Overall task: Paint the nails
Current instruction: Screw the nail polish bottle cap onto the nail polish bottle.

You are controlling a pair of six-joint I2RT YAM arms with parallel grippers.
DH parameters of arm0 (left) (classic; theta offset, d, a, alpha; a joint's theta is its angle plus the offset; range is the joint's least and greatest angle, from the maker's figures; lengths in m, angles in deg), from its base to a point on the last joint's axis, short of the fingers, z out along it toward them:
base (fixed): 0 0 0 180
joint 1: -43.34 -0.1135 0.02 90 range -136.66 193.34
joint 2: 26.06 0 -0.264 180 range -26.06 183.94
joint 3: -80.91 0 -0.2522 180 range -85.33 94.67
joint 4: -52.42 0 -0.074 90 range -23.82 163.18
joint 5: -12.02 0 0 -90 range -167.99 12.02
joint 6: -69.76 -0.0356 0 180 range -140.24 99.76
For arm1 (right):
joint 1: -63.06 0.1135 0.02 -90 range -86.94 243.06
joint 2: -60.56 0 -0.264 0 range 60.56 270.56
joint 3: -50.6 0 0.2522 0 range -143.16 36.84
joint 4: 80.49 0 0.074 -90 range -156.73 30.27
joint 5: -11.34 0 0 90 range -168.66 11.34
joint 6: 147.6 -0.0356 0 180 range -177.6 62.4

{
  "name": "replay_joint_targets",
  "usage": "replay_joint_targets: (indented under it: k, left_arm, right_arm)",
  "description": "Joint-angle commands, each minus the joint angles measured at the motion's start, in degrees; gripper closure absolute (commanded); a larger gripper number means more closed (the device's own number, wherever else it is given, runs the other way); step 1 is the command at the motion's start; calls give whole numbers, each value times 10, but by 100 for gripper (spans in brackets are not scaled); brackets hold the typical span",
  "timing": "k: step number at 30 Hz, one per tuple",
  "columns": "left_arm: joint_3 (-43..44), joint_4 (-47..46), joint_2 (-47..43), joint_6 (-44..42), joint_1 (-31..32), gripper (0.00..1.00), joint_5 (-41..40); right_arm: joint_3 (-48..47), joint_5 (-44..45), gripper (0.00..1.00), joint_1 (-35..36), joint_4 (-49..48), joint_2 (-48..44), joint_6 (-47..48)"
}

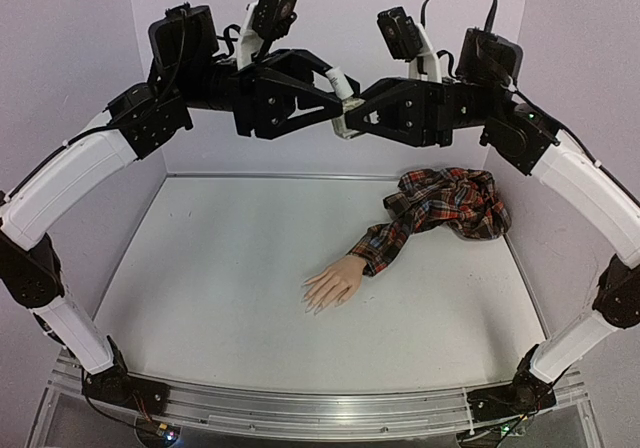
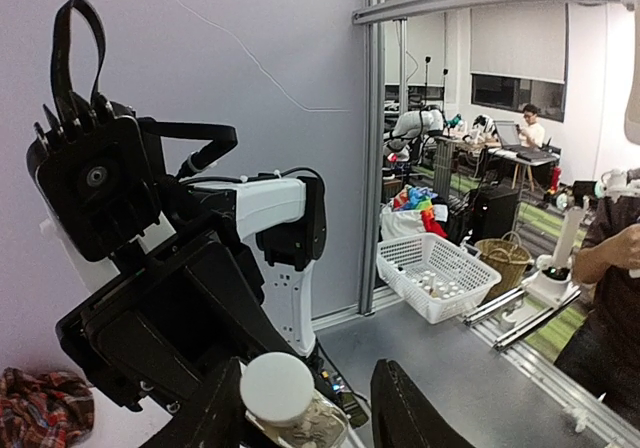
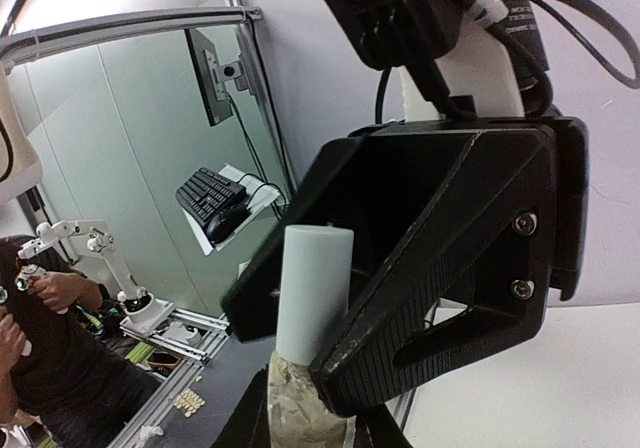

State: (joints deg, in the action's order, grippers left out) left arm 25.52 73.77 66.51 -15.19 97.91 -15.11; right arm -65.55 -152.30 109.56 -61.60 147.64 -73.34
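A: Where's the mannequin hand [image 1: 333, 285]?
B: On the counter [image 1: 220, 288], right of the middle, its nails [image 1: 313, 303] toward the near left. Its sleeve [image 1: 440, 206] runs back to a heap by the far right corner.
A: And the bottle [image 1: 345, 80]?
B: High above the counter's far middle, between the left claw [image 1: 332, 90] on its left and the right claw [image 1: 352, 120] on its right.

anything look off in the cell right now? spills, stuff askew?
No spill or damage visible. One oddity: the plaid sleeve is bunched in a heap at the back right of the table, behind the mannequin hand. The bottle sits in the right gripper in mid-air, the left gripper open around its white cap.
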Motion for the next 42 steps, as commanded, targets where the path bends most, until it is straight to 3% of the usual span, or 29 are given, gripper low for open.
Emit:
replay_joint_targets:
  k: [1, 6, 11, 15, 23, 28, 31, 35, 38, 42]
  left_arm:
    - [-27, 94, 10, 15, 8, 43, 11]
    - [-66, 90, -22, 14, 0, 32, -30]
    - [-128, 66, -59, 48, -17, 22, -119]
    - [-159, 27, -75, 86, -31, 20, -184]
    - [-158, 15, -70, 103, -36, 15, -226]
    - [-215, -57, -127, 158, -38, 17, -283]
    - [-235, -71, -155, 194, -38, 17, -372]
    - [-265, -134, -179, 252, -37, 16, -427]
    - [-245, -124, -169, 288, -38, 16, -465]
    - [-229, -125, -151, 305, -37, 19, -458]
  right_arm:
    - [-17, 60, 100, -3, -88, -26, 31]
    - [27, 91, 100, -3, -72, -45, 64]
    - [34, 159, 100, -3, 37, -67, 151]
    - [42, 188, 100, -3, 68, -77, 188]
    - [45, 229, 100, 7, 114, -85, 231]
    - [75, 353, 100, 14, 121, -113, 240]
    - [92, 444, 100, 37, 121, -122, 249]
    - [97, 564, 100, 72, 121, -121, 270]
    - [90, 628, 100, 83, 116, -111, 276]
    - [72, 677, 100, 86, 117, -90, 279]
